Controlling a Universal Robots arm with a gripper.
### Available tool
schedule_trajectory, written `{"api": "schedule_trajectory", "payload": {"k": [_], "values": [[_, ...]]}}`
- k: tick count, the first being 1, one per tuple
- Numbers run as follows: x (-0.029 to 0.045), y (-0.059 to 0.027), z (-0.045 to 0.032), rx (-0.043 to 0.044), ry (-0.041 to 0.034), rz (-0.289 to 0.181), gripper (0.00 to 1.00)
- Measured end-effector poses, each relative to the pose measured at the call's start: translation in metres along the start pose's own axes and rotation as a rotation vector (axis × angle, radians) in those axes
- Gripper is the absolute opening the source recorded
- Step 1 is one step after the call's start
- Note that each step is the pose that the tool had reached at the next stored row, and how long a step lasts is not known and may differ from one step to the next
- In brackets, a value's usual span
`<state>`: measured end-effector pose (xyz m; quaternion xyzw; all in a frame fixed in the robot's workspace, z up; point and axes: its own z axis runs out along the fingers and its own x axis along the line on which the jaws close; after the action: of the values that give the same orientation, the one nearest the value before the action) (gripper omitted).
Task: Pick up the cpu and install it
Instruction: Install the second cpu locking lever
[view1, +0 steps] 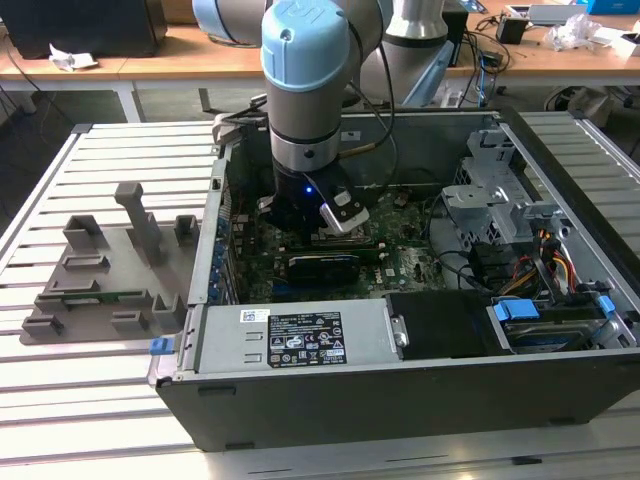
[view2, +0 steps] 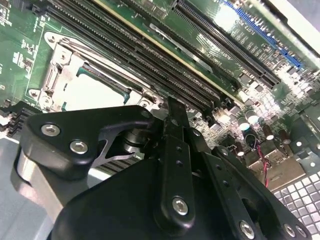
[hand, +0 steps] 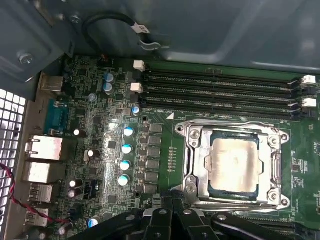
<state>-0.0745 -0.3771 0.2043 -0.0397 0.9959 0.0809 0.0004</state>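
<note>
Reaching straight down into the open computer case (view1: 400, 400), the arm (view1: 305, 90) stood nearly upright, its pale blue wrist joint above the case wall and its dark hand (view1: 315, 215) low over the green motherboard (view1: 410, 262). A small blue light glowed on the wrist just above the hand.

In the first wrist view the cpu (hand: 234, 167) lay flat inside the metal-framed socket (hand: 192, 170), its silvery top facing up, with the frame around all four sides. The memory slots (hand: 220, 87) ran just beside the socket, and a row of small round capacitors (hand: 126, 156) stood on the board on the socket's other side. The black linkage of the hand (hand: 172, 220) showed near the socket's edge, apart from the chip.

In the second wrist view the hand (view2: 170, 120) hung over the board beside the socket (view2: 55, 85), where the cpu (view2: 92, 95) showed as a pale glaring patch. The fingers were pressed together; nothing was seen between them.

On the slatted surface (view1: 110, 400), towards the exterior view's left of the case, sat a grey plastic fixture (view1: 100, 270) with upright posts.
</note>
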Motion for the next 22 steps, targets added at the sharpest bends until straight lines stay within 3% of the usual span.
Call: {"api": "schedule_trajectory", "payload": {"k": [5, 9, 11, 17, 18, 22], "values": [[0.0002, -0.0012, 0.0054, -0.0084, 0.0013, -0.007, 0.11], [0.0004, -0.0002, 0.0051, -0.0073, 0.0039, -0.019, 0.11], [-0.0006, 0.0029, 0.0067, -0.0114, 0.0053, -0.038, 0.11], [-0.0018, 0.0043, 0.0005, -0.0142, 0.0078, -0.052, 0.11], [-0.0031, 0.0052, -0.0018, -0.0145, 0.0077, -0.052, 0.11], [-0.0243, 0.0076, -0.0015, -0.0145, 0.0098, -0.052, 0.11]]}}
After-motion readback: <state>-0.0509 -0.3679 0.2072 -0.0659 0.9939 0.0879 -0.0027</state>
